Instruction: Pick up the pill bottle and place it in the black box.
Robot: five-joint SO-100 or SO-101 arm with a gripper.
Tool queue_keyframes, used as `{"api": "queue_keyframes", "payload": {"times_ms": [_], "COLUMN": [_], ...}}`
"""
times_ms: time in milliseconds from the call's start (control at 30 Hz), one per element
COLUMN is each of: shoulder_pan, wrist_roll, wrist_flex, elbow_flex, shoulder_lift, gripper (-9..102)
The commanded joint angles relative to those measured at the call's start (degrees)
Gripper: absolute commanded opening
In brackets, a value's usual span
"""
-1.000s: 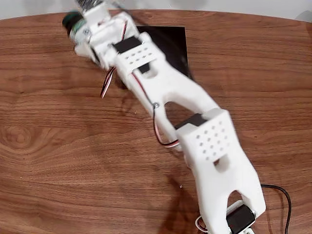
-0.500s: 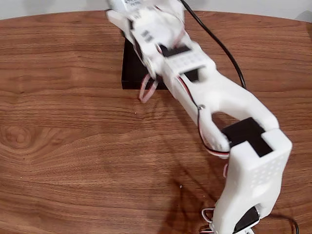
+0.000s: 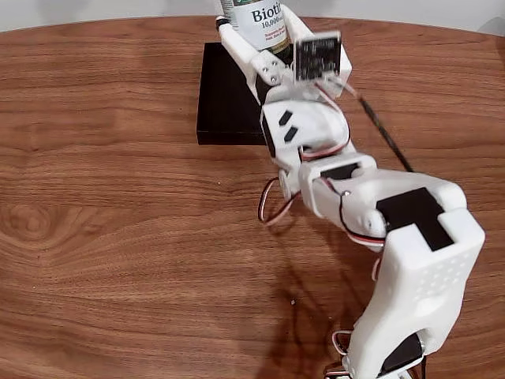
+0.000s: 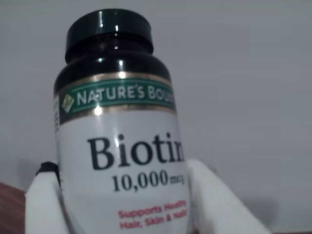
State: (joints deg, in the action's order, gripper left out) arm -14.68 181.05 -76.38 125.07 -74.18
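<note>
Fixed view shows my arm has swung right from the tabletop's left, so my pincer (image 3: 258, 31), pinching the bottle (image 3: 260, 20), now hangs over the box (image 3: 225, 99). Lowering and letting go should finish it.

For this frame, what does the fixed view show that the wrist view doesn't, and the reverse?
Fixed view alone: the black box on the wooden table, and the white arm reaching over the box. Wrist view alone: the bottle's dark green cap and the green "Nature's Bounty" band. Both: the pill bottle with its "Biotin 10,000" label, held in the tool.
</note>
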Motion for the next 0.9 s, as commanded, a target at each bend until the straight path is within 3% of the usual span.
{"api": "queue_keyframes", "payload": {"times_ms": [0, 233, 867], "shoulder_pan": [-0.5, 1.4, 3.4], "wrist_roll": [2.6, 9.8, 20.1], "wrist_flex": [-14.1, -19.4, -15.7], "elbow_flex": [1.9, 1.4, -8.7], "shoulder_lift": [-1.5, 7.1, 25.7], "gripper": [0, 0, 0]}}
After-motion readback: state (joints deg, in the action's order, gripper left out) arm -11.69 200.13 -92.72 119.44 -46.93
